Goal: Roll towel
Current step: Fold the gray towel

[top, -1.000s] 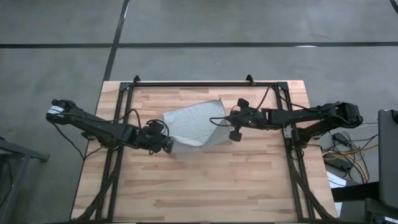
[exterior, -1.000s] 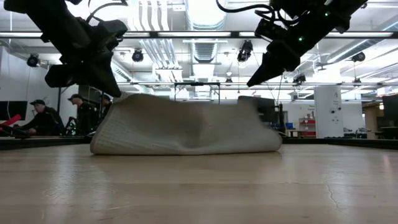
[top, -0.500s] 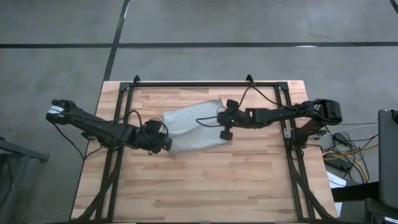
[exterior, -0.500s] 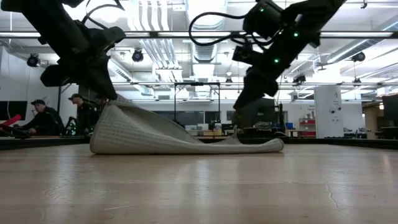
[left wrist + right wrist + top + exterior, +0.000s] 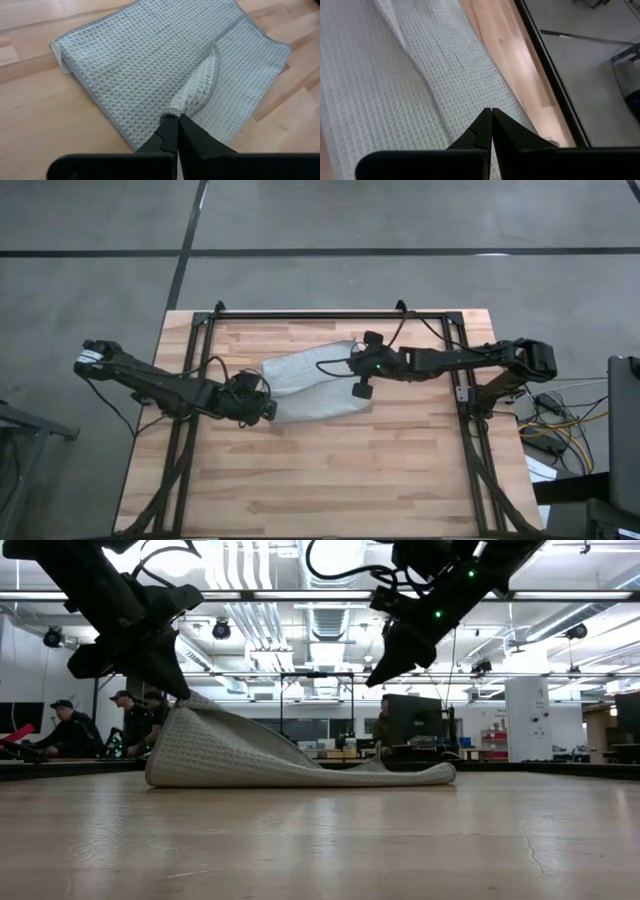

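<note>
On your wooden table (image 5: pixel 330 470), the left gripper (image 5: pixel 176 120) pinches the towel (image 5: pixel 310 385); the right gripper (image 5: pixel 491 111) hovers above it, fingers together.

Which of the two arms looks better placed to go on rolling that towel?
Probably the left. Its tool is shut on a pinched fold of the towel, holding that end raised off the table. The right tool hangs shut above the flat end, gripping nothing.
</note>
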